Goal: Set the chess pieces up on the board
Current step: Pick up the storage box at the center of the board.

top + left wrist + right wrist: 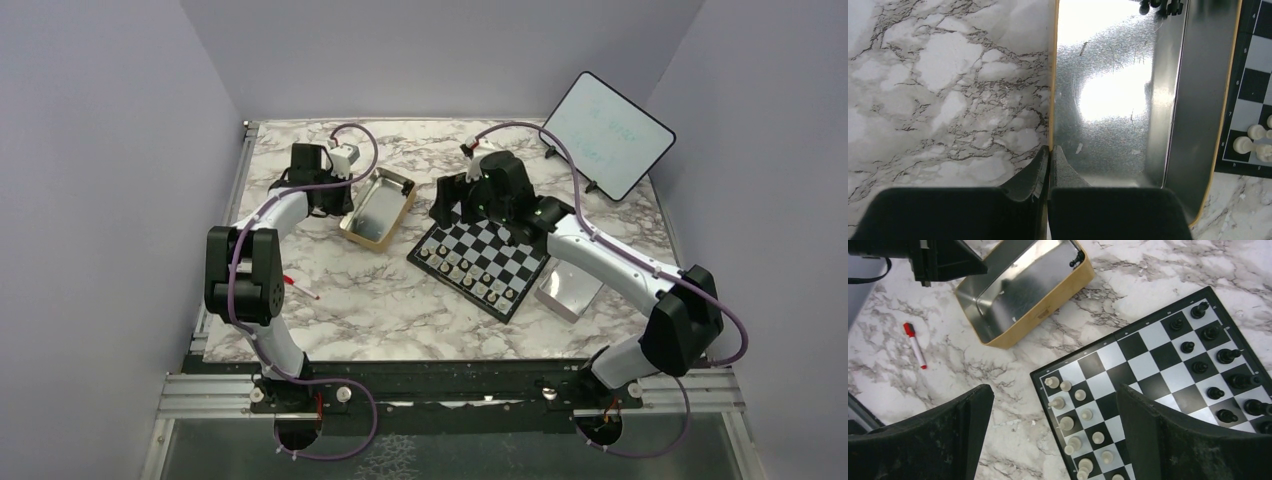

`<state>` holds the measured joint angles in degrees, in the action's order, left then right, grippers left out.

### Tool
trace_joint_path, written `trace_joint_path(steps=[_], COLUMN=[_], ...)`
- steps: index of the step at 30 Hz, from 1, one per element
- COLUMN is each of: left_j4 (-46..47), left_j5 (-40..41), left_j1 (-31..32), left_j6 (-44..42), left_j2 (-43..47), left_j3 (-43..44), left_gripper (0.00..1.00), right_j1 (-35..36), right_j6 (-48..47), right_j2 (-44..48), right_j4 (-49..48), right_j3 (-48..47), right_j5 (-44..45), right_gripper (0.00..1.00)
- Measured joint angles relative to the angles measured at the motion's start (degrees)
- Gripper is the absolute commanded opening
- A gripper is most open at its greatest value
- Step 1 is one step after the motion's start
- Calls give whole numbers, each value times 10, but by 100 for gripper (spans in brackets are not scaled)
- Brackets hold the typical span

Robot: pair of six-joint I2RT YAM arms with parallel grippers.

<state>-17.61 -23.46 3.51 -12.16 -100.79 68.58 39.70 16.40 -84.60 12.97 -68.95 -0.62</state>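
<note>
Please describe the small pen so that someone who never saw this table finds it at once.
Start at the marble table, then find the gold tin left of the chessboard. Toward the near table edge from that tin lies the pen, the only thin white stick with a red cap.

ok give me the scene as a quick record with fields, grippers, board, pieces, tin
left gripper: shut on the rim of the tin
right gripper: open, empty, above the board
pale pieces: lined along one side of the board
black pieces: lined along the opposite side
tin: beside the board, several dark pieces in one corner
marker: red-capped, lying on the table, apart from the tin
</note>
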Motion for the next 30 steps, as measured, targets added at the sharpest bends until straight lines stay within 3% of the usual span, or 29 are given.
trace_joint_path(steps=[7,20,30], left_j4=[74,144,164], left_j5=[24,84,116], left_j1=[16,55,55], left_j6=[64,148,216], left_j2=[3,-18,-35], left_j3=[-29,-28,-24], left_gripper=[0,0,0], right_j1=[0,0,6], right_j6=[-15,8,18], right_j2=[-52,-215,-312], right_j4=[0,-2,-26], right_j3=[-41,-178,-260], right_j5=[31,39,59], right_gripper=[74,52,46])
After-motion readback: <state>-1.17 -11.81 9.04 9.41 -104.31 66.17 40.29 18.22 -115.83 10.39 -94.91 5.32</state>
